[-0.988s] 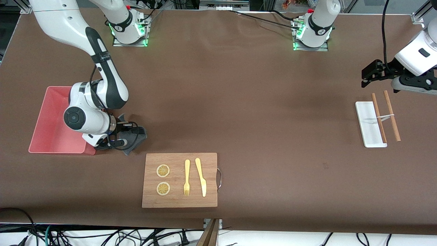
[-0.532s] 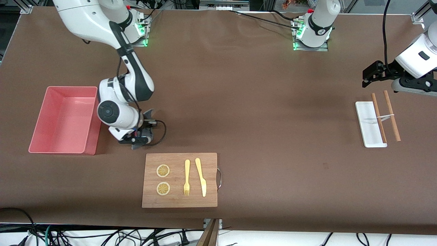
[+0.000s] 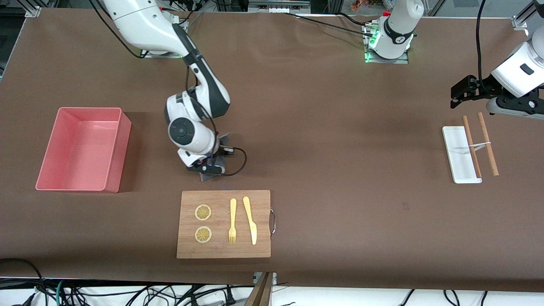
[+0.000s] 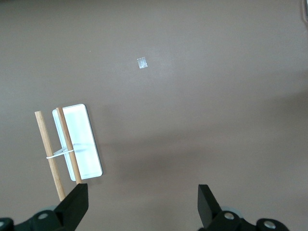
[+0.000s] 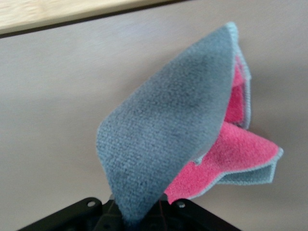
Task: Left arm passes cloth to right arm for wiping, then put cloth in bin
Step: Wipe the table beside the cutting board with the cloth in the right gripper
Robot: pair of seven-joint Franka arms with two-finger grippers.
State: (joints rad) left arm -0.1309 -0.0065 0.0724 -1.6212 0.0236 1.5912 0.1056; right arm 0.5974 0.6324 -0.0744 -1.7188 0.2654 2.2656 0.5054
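My right gripper [image 3: 207, 169] is shut on the cloth [image 3: 209, 176], low over the bare table between the bin and the wooden board. In the right wrist view the cloth [image 5: 173, 125] hangs folded from the jaws, dark grey face outward, magenta-pink showing inside the fold. The bin [image 3: 122, 148], a salmon-pink tub, stands empty toward the right arm's end of the table. My left gripper [image 3: 456, 92] is open and empty, waiting in the air near the white tray; in its wrist view [image 4: 142, 204] the jaws stand wide apart over bare table.
A wooden board [image 3: 263, 212] with two lemon slices, a yellow fork and a knife lies nearer the front camera than the cloth. A small white tray [image 3: 455, 153] with two banded wooden sticks [image 3: 487, 144] lies at the left arm's end; it also shows in the left wrist view [image 4: 83, 144].
My right arm has carried the cloth from beside the bin toward the left arm's end, to just above the board's far edge. The left arm has barely moved.
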